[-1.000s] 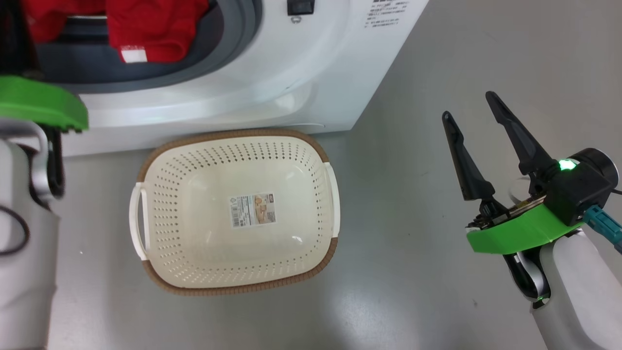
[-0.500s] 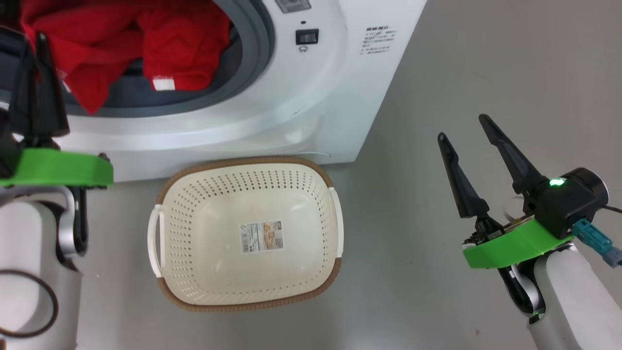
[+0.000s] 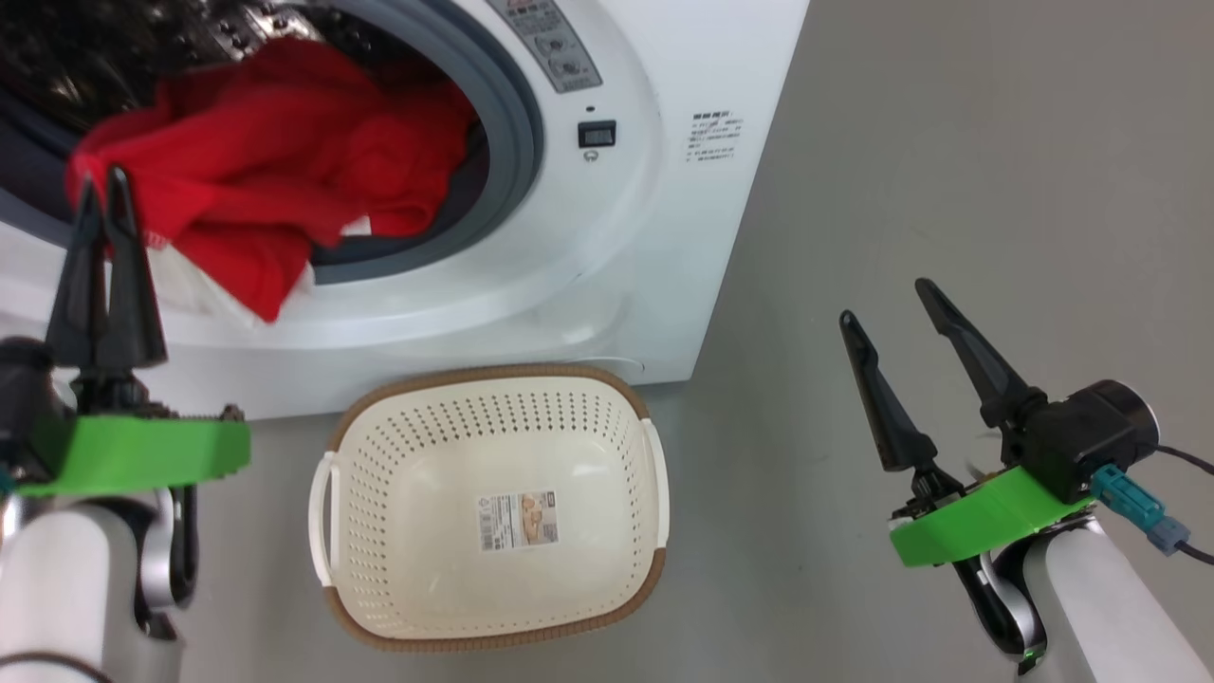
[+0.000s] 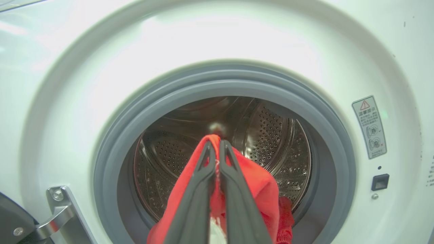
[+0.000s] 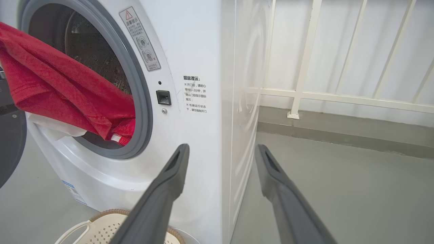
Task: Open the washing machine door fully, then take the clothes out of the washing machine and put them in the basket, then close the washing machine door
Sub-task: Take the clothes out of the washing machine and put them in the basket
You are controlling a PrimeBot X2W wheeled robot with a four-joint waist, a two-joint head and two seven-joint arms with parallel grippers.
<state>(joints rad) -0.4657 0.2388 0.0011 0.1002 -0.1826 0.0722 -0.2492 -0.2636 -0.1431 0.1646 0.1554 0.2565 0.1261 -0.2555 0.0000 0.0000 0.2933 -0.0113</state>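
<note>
The washing machine (image 3: 616,266) stands with its mouth open. Red clothes (image 3: 266,180) spill from the steel drum over the grey ring. My left gripper (image 3: 104,180) is shut on a fold of the clothes (image 4: 257,183), just in front of the mouth, as the left wrist view shows (image 4: 214,144). The washing machine door's dark edge (image 4: 13,220) shows swung open beside its hinge. The cream basket (image 3: 493,373) sits on the floor below the mouth, with nothing in it. My right gripper (image 3: 886,302) hangs open to the right of the basket, holding nothing.
Grey floor (image 3: 948,142) stretches to the right of the machine. A white railing (image 5: 305,67) stands against the wall behind the machine's right side. The basket's rim (image 5: 101,217) lies well to the left of the right gripper's fingers (image 5: 162,189).
The head camera has tilted up, so the whole picture has slid down. My left gripper has drawn back from the drum, pulling red cloth out over the ring. The right gripper stays open.
</note>
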